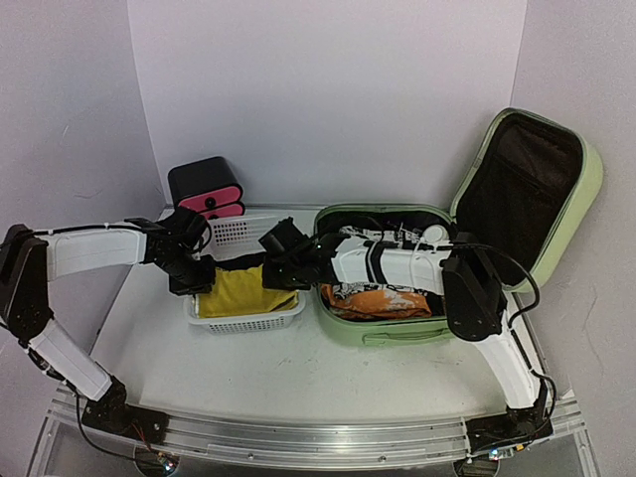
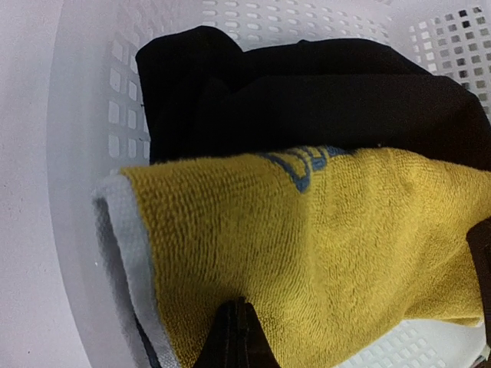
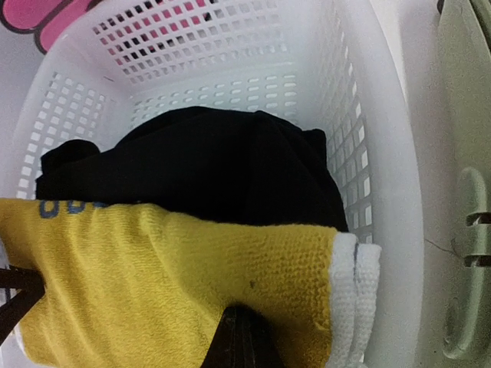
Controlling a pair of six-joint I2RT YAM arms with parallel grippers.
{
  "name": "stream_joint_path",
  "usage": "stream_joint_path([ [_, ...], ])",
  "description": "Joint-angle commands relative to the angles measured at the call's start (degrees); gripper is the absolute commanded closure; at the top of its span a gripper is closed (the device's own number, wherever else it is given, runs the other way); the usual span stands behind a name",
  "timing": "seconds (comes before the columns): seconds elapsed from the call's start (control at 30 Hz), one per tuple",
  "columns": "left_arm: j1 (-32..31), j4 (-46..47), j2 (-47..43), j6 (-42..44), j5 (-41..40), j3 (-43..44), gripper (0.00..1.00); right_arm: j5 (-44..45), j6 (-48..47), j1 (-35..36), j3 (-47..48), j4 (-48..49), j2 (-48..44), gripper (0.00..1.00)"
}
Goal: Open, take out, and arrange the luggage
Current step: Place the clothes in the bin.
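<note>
The light-green luggage (image 1: 397, 330) lies open at the right, its lid (image 1: 588, 189) standing up with the black lining showing. An orange patterned garment (image 1: 383, 298) and other items are inside. A yellow towel (image 1: 238, 290) lies over a black cloth (image 1: 237, 263) in the white basket (image 1: 248, 322). My left gripper (image 1: 199, 278) and right gripper (image 1: 274, 272) are at the basket's left and right ends. In the wrist views, the left gripper (image 2: 239, 308) and right gripper (image 3: 244, 316) are shut. Their tips touch the yellow towel (image 2: 307, 245) (image 3: 192, 276), and no cloth shows between them.
A small black drawer box (image 1: 206, 186) with pink fronts stands behind the basket by the back wall. The luggage's side (image 3: 464, 153) is close to the basket's right wall (image 3: 383, 153). Walls close in on the left, back and right.
</note>
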Motion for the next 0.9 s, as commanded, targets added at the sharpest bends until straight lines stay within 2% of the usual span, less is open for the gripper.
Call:
stream_joint_path([
  [0.0, -0.1, 1.5, 4.8, -4.2, -3.0, 3.0, 1.00, 4.8, 4.7, 0.2, 2.6, -1.7, 3.7, 1.00],
  [0.17, -0.2, 1.8, 9.3, -6.1, -3.4, 3.6, 1.00, 6.7, 5.4, 0.1, 2.4, -1.7, 5.2, 1.00],
  [0.3, -0.2, 1.8, 6.5, -4.8, -3.5, 3.7, 1.00, 6.5, 3.9, 0.2, 1.3, -1.8, 2.4, 1.00],
  [0.37, -0.3, 1.8, 3.3, -3.5, -3.3, 3.5, 1.00, 7.5, 2.4, 0.2, -1.3, -0.5, -1.7, 1.00],
  [0.53, -0.2, 1.9, -5.0, 0.3, 0.3, 3.9, 1.00, 4.3, -7.9, 0.2, -12.8, 10.3, -14.3, 1.00],
  [0.63, -0.3, 2.0, -9.0, 2.9, 4.8, 4.6, 0.96, 2.8, -12.7, 0.2, -20.0, 15.9, -22.7, 0.99],
  [0.77, -0.3, 1.9, -13.5, 5.3, 6.5, 5.3, 0.91, 7.0, -16.3, 0.2, -28.3, 18.1, -30.7, 0.96],
  [0.87, -0.2, 1.9, -17.8, 6.4, 5.8, 4.7, 0.79, 10.4, -17.6, 0.2, -33.0, 18.3, -35.7, 0.94],
])
